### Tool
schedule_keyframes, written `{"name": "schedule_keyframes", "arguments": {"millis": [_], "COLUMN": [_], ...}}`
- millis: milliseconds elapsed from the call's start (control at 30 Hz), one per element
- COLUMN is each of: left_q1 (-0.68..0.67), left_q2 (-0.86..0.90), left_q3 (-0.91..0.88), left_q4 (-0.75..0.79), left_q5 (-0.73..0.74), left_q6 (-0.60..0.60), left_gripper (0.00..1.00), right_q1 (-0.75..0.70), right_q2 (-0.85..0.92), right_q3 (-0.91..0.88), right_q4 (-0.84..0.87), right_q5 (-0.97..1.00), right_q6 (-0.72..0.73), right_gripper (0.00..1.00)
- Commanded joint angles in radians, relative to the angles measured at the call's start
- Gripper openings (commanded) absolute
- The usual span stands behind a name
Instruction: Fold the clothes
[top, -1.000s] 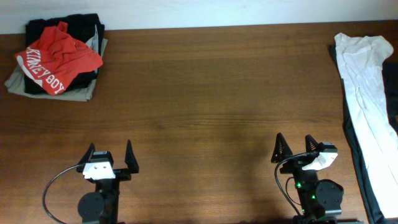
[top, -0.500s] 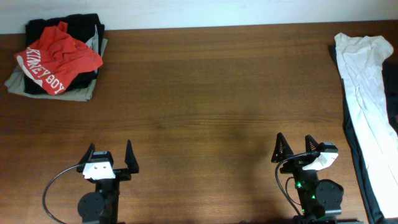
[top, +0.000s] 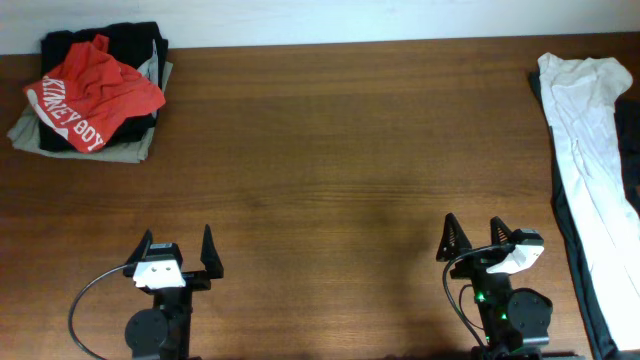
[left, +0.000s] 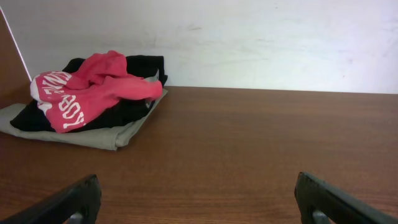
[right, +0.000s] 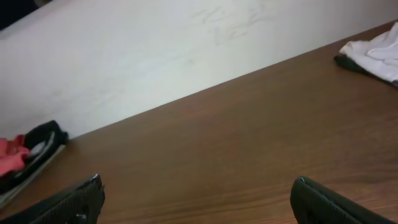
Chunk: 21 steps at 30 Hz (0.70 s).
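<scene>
Nothing has moved; left gripper (top: 177, 241) and right gripper (top: 473, 229) spread, empty; white garment (top: 585, 150) lies rumpled.

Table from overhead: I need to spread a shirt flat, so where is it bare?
The whole middle of the table is bare, between the clothes pile at the far-left corner and the white garment along the right edge. Only those two ends are crowded.
</scene>
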<state>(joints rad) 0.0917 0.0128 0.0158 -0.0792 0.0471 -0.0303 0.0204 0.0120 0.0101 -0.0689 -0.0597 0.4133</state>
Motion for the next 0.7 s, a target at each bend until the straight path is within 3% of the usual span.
{"name": "schedule_keyframes", "arguments": {"millis": [0,200,367,533,667], "left_q1": [-0.004,-0.004,-0.004,-0.004,-0.004], "left_q2": [-0.002,-0.002,-0.002,-0.002,-0.002], "left_q3": [-0.007,-0.007,-0.007,-0.007,-0.007], "left_q4": [-0.001,-0.001,-0.001,-0.001,-0.001], "left_q5": [-0.01,-0.01,-0.01,-0.01,-0.01], "left_q6": [0.001,0.001,0.001,0.001,0.001], "left_gripper": [0.99,0.99,0.99,0.99,0.99], "right_q1": [-0.001,-0.001,-0.001,-0.001,-0.001], "right_q2": [0.003,0.003,0.003,0.004,0.053], "right_q3": [-0.005,-0.005,-0.005,0.002,0.08], "right_q4": [0.006,0.032,0.059,0.301,0.343], "right_q5": [-0.129,-0.297,-0.307,-0.071,0.082], "right_q6": [0.071,0.075,0.074,0.012,-0.079], "right_gripper": [0.99,0.99,0.99,0.99,0.99]}}
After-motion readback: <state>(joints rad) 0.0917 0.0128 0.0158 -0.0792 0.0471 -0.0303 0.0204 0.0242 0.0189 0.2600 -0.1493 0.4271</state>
